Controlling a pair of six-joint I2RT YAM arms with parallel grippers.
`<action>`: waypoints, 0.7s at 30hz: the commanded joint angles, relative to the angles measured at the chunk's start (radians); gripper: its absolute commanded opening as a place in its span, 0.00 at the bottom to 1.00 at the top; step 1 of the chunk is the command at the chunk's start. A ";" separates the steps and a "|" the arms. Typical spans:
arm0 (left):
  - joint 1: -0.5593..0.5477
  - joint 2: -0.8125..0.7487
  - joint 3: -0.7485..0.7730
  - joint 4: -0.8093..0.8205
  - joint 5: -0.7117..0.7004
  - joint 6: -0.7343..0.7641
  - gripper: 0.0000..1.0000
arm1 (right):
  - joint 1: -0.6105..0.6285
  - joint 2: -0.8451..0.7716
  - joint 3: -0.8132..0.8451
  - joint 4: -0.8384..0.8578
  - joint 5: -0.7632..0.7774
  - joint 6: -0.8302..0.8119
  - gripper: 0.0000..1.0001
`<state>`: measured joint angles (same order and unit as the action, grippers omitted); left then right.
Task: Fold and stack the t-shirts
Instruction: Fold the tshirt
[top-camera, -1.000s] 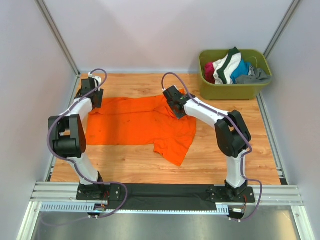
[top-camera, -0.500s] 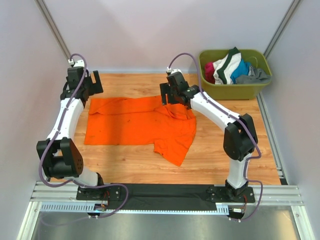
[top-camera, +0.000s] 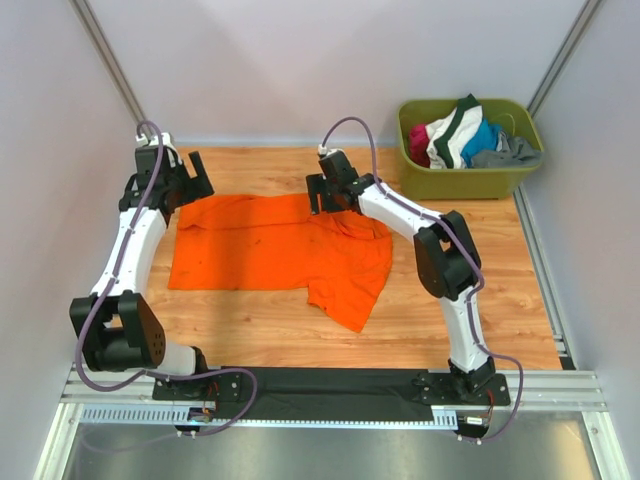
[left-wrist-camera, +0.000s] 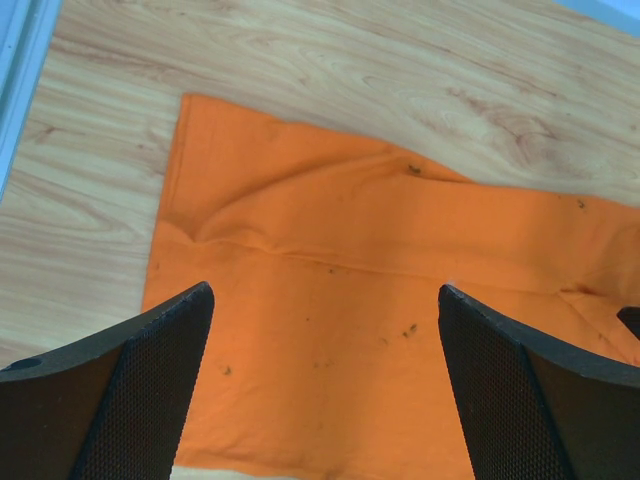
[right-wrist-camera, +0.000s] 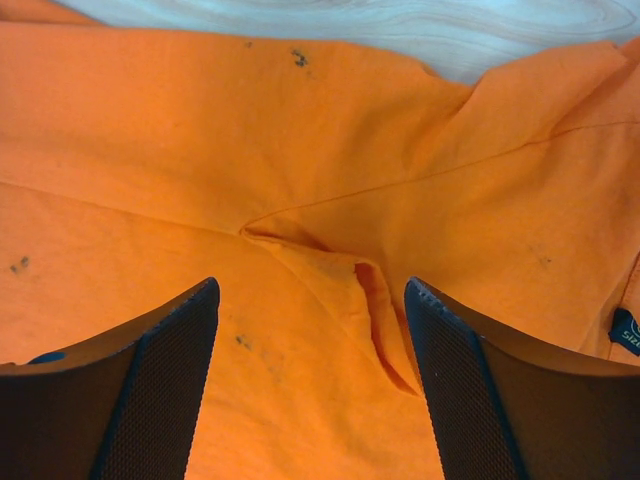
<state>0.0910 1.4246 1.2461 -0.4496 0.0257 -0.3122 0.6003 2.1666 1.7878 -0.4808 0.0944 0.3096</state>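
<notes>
Noted wooden tabletop (top-camera: 432, 321) bearing orange t-shirt (top-camera: 270, 250), spread flat at centre-left, far right part rumpled. Noted olive-green tub (top-camera: 470, 182) at far right corner, close beside shirt, holding heaped clothes (top-camera: 455, 135). Found left gripper (left-wrist-camera: 325, 295) over shirt's far left part, fingers wide apart, nothing between. Found right gripper (right-wrist-camera: 311, 290) over creased cloth at far edge, fingers likewise apart, gripping nothing. Observed tiny dark specks (left-wrist-camera: 410, 330) on cloth

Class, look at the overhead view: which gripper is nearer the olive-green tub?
Right. The right gripper hovers over the orange t-shirt's far edge, mid-table, left of the tub; the left gripper is over the shirt's far-left corner, much farther off.
</notes>
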 joint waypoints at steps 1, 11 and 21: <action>-0.002 -0.030 -0.002 0.006 0.013 -0.004 0.99 | -0.017 0.019 0.045 0.030 -0.016 -0.012 0.75; 0.000 -0.030 0.004 0.009 0.017 0.021 0.99 | -0.017 0.076 0.055 0.036 -0.070 -0.013 0.62; 0.000 -0.024 0.003 0.011 0.020 0.022 0.99 | -0.019 0.067 0.032 0.016 -0.076 -0.017 0.30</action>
<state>0.0910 1.4181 1.2442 -0.4500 0.0296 -0.3046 0.5812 2.2433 1.8111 -0.4755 0.0242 0.2958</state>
